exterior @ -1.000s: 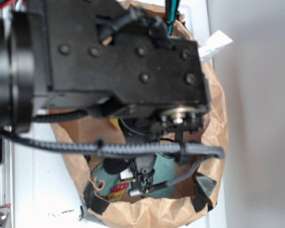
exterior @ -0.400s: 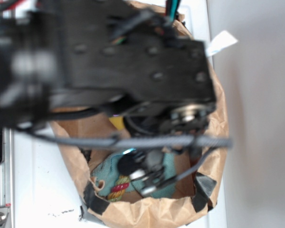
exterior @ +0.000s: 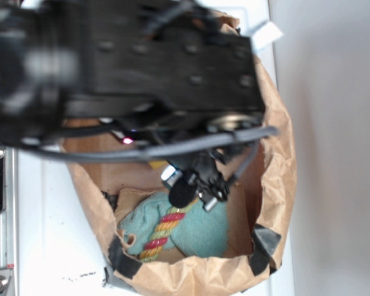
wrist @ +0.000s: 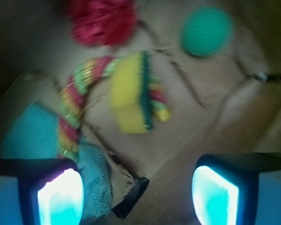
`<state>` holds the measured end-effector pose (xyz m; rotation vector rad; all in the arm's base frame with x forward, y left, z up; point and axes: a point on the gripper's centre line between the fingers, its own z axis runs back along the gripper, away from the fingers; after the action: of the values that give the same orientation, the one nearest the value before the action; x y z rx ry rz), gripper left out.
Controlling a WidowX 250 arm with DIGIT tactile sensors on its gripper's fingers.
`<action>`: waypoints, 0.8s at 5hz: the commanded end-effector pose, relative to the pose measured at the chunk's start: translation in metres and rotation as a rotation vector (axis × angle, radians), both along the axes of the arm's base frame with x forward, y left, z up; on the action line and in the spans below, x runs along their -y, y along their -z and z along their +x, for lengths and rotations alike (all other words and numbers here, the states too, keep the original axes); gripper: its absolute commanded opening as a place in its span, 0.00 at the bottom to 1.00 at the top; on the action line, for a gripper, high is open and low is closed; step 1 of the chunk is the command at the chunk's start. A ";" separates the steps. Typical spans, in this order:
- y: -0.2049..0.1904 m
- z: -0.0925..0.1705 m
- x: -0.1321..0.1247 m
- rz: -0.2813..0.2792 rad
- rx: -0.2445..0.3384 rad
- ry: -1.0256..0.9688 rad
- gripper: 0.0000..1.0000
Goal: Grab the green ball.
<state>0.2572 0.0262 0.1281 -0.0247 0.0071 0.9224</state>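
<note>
Robot gripper (wrist: 138,194) hangs open inside a paper bag (exterior: 277,185), off to one side of the ball (wrist: 206,32).

In the wrist view, the two fingers (wrist: 215,194) stand wide apart with nothing between them, likely ready to close on a target. The green ball lies at the far right of the bag floor, apart from the red wad (wrist: 103,19) at far left. A yellow sponge (wrist: 129,96) rests on a striped rope (wrist: 77,101) in the middle; a teal cloth (wrist: 30,133) lies near left.
</note>
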 end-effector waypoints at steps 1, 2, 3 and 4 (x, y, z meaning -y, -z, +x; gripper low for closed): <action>-0.015 -0.008 0.000 0.099 0.101 -0.515 1.00; -0.010 0.007 0.001 0.110 0.092 -0.664 1.00; -0.008 0.031 0.002 0.112 0.122 -0.671 1.00; -0.006 0.041 -0.001 0.103 0.058 -0.619 1.00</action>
<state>0.2961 0.0318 0.1209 0.0837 -0.0681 1.5370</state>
